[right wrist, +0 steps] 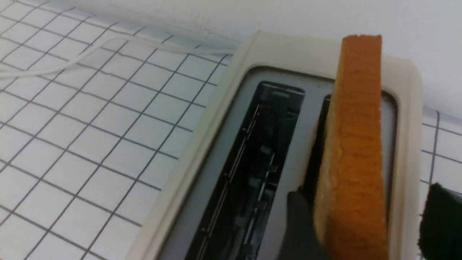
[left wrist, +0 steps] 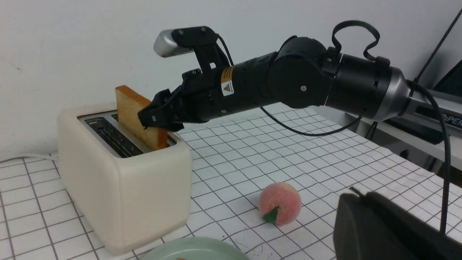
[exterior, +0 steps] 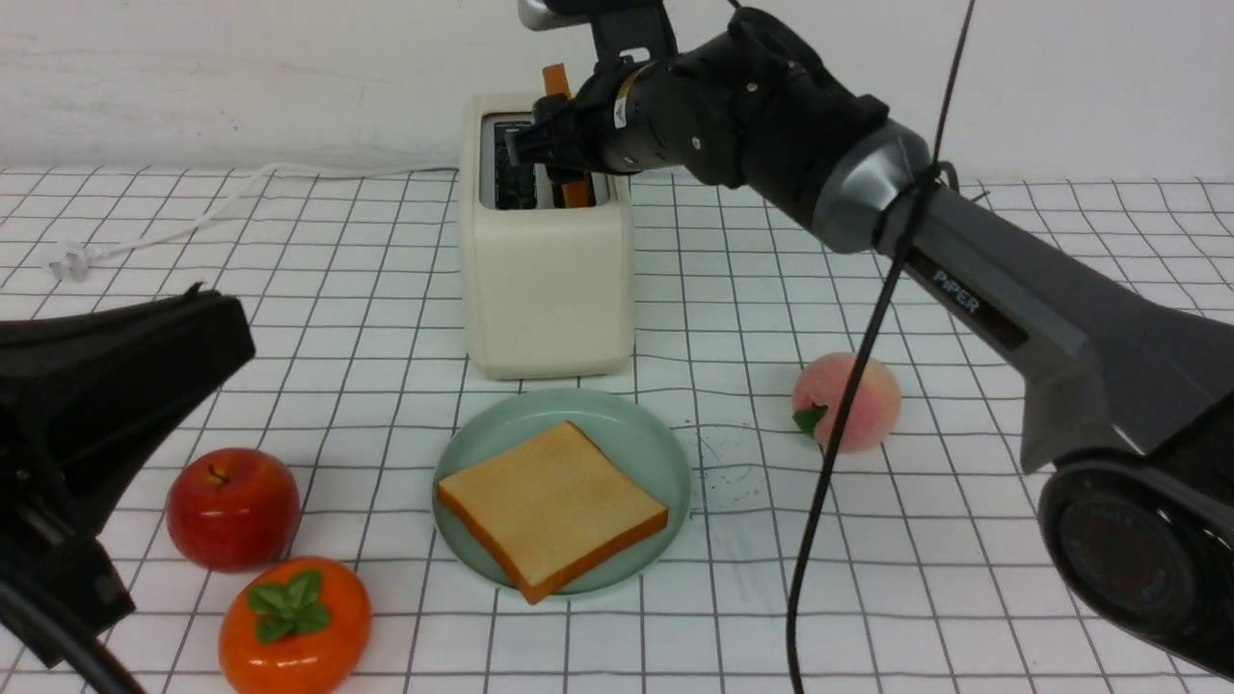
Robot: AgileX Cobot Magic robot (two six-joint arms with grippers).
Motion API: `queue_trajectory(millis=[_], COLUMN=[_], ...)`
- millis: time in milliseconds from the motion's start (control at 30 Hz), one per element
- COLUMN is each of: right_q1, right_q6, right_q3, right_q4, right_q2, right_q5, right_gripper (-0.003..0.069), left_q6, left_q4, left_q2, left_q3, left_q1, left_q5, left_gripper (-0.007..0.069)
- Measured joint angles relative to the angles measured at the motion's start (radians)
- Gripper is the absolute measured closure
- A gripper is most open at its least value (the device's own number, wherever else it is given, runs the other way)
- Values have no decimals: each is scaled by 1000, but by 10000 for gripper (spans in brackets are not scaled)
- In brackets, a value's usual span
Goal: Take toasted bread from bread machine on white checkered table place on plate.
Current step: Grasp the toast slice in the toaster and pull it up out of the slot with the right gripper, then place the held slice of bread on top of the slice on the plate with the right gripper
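The right gripper reaches over the toaster with its jaws spread around the toast. This slice stands upright in the toaster's right slot, its upper part proud of the top; the left slot is empty. One finger sits just beside one face, perhaps touching it, while the other stands clear of the opposite face, so nothing is gripped yet. The gripper should probably centre first so that both pads meet the faces together, then close gently below the crust. A straight lift along the slot seems best, since a sideways pull could wedge the toast or drag the toaster. The plate lies just in front of the toaster and already holds one slice. The left arm is held well above the table, left of the toaster; I cannot tell how its jaws stand.
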Motion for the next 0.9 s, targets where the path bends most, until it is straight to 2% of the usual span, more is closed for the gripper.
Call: queue_trajectory(millis=[33, 167, 233, 467, 633, 733, 800, 900], right_q1=[-5, -18, -19, -19, -19, -17, -14, -4], right_q6=[4, 15, 15, 14, -14, -70, -140, -265], right_q3=[-1, -1, -1, -2, -2, -2, -2, -2], right_q4=[0, 11, 13, 33, 90, 142, 220, 314], right_q2=[0, 0, 0, -7, -44, -93, -144, -230], right_q5=[0, 1, 2, 14, 26, 21, 27, 123], right_gripper=[342, 515, 561, 564, 564, 564, 564, 564], left_q6=[0, 0, 0, 0, 0, 0, 0, 0], left_q4=[0, 2, 2, 2, 1, 1, 1, 1], left_q2=[0, 0, 0, 0, 0, 0, 0, 0], left_q3=[3, 11, 11, 11, 11, 11, 11, 11], left_q1=[0, 0, 0, 0, 0, 0, 0, 0], left_q5=[0, -9, -14, -18, -18, -21, -22, -22], left_gripper=[638, 638, 638, 638, 638, 638, 638, 638])
